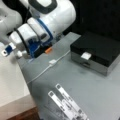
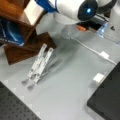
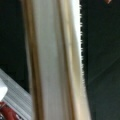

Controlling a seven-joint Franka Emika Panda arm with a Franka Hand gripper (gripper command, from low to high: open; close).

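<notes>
We cannot tell how our pincer stands, though it shows at the left edge of the first front view. A pale upright board (image 3: pixel 55 62) fills the wrist view (very close); a white cable (image 1: pixel 50 65) trails across the grey surface (image 1: pixel 100 87).

Cable (image 1: pixel 53 61) between rack (image 1: pixel 67 105) and box (image 1: pixel 96 51)
</notes>
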